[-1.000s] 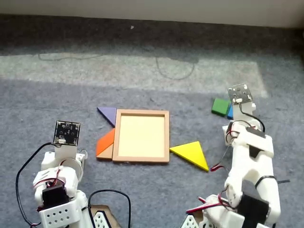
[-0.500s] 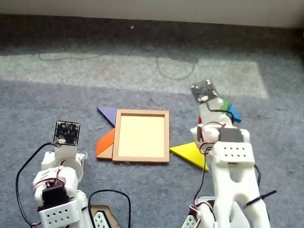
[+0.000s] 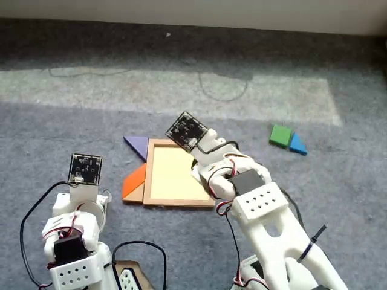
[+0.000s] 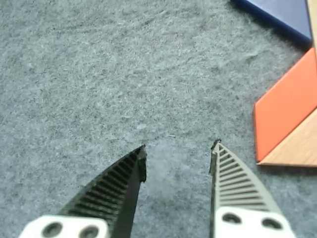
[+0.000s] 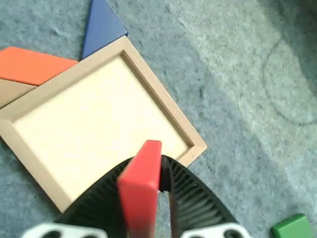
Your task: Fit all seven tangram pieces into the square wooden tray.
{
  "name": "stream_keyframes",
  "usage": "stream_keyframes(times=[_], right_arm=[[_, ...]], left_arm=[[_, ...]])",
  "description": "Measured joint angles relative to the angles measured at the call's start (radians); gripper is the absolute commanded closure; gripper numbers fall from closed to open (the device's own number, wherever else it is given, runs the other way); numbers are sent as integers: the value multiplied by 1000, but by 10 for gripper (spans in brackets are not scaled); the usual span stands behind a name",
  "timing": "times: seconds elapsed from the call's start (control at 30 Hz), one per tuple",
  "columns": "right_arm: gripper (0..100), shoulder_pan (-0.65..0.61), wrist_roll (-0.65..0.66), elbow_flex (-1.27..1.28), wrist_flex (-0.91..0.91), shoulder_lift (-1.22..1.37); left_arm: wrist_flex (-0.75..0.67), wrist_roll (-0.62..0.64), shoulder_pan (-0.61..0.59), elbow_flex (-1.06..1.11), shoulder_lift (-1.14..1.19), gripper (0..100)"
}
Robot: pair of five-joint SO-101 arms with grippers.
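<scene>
The square wooden tray lies mid-table with nothing in it. My right gripper hangs above the tray's rim, shut on a red piece held on edge. In the high view the right arm stretches over the tray's right side and hides the yellow triangle. A purple triangle, an orange parallelogram and a wood-coloured triangle touch the tray's left side. A green square and a blue triangle lie far right. My left gripper is open over bare carpet, near the orange parallelogram.
Grey carpet covers the table. A thin cable loops across the carpet behind the tray. The left arm stands at the front left, apart from the pieces.
The right arm has swung left from beside the green and blue pieces to above the tray, now covering the yellow triangle. The left arm has not moved.
</scene>
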Motion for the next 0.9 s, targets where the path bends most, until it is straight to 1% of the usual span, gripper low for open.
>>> stream_keyframes(times=[0.2, 0.27, 0.37, 0.43, 0.6, 0.73, 0.9], right_arm=[[985, -52, 0, 0, -135, 196], [941, -58, 0, 0, -158, 258], [827, -58, 0, -2, -167, 305], [776, -61, 0, -8, -167, 310], [770, -103, 0, -11, -166, 310], [770, -153, -8, -32, -51, 310], [770, -183, -72, -147, 109, 292]], left_arm=[[0, 0, 0, 0, 0, 777], [0, 0, 0, 0, 0, 777], [0, 0, 0, 0, 0, 777], [0, 0, 0, 0, 0, 777], [0, 0, 0, 0, 0, 777], [0, 0, 0, 0, 0, 777], [0, 0, 0, 0, 0, 777]])
